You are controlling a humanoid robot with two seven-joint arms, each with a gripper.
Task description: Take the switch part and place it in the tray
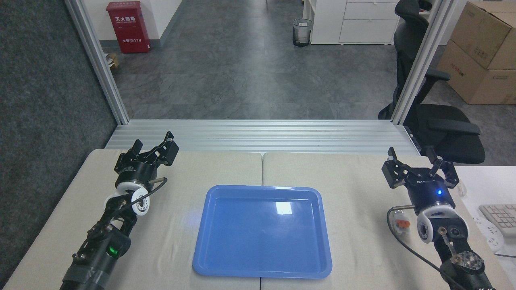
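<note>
Plastic switch part (401,224), right of the tray (262,231), looks light, rigid; grasp its blocky sides. Right gripper (419,169) spread wide, empty.

- A red cabinet (128,26) with white letters stands at the upper left of the frame.
- A grey waste bin (302,32) stands at the top centre, beside white drawers (365,20).
- A black office chair (433,108) is at the right.
- Cardboard boxes (481,52) are stacked at the upper right.
- A white keyboard (502,217) lies at the right edge.
- The beige tabletop (193,169) fills the lower half.
</note>
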